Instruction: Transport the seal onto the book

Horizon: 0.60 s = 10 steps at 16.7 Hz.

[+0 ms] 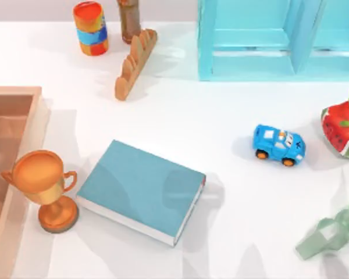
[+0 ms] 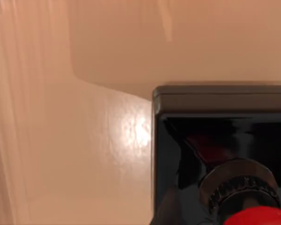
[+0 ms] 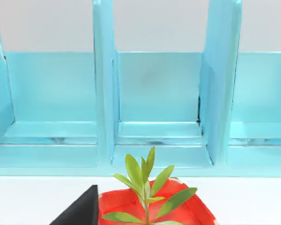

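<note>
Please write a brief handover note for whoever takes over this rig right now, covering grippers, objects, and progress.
Left arm: its wrist camera sits close above the seal, which rests on a tan surface; a grasp cannot be confirmed.
Right arm: parked by the light-blue shelf, above the red plant pot.
Book: lies flat on the table's left half, beside the trophy, with nothing on its cover.
Done: at most the approach to the seal.
Left: grasp the seal, carry it over, and set it on the book.
</note>
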Available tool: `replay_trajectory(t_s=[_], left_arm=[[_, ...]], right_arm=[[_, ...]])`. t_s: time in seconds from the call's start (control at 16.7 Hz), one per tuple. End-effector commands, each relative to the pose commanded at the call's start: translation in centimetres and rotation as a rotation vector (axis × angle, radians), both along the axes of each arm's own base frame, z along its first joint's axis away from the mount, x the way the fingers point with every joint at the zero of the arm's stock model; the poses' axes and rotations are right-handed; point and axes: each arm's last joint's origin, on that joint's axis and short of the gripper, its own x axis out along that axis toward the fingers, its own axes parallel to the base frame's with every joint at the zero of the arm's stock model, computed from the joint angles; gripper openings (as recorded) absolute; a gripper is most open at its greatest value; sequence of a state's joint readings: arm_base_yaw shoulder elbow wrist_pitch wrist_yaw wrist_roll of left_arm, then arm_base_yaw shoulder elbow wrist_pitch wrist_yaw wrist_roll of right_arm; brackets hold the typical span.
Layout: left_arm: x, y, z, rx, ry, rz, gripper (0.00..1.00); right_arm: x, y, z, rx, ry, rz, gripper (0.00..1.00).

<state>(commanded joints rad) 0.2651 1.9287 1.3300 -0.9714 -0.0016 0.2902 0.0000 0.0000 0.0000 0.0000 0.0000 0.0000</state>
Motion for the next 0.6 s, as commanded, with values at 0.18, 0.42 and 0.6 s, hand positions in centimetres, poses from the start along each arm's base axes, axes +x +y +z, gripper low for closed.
replay_trajectory(t_s=[0.18,0.42,0.6], left_arm=[[0.00,0.00,0.00,0.000,0.000,0.000,0.10],[0.00,0.00,0.00,0.000,0.000,0.000,0.00],[0.00,0.00,0.00,0.000,0.000,0.000,0.00]], right_arm=[[0.00,0.00,0.00,0.000,0.000,0.000,1.00],[0.00,0.00,0.00,0.000,0.000,0.000,1.00],[0.00,0.00,0.00,0.000,0.000,0.000,1.00]])
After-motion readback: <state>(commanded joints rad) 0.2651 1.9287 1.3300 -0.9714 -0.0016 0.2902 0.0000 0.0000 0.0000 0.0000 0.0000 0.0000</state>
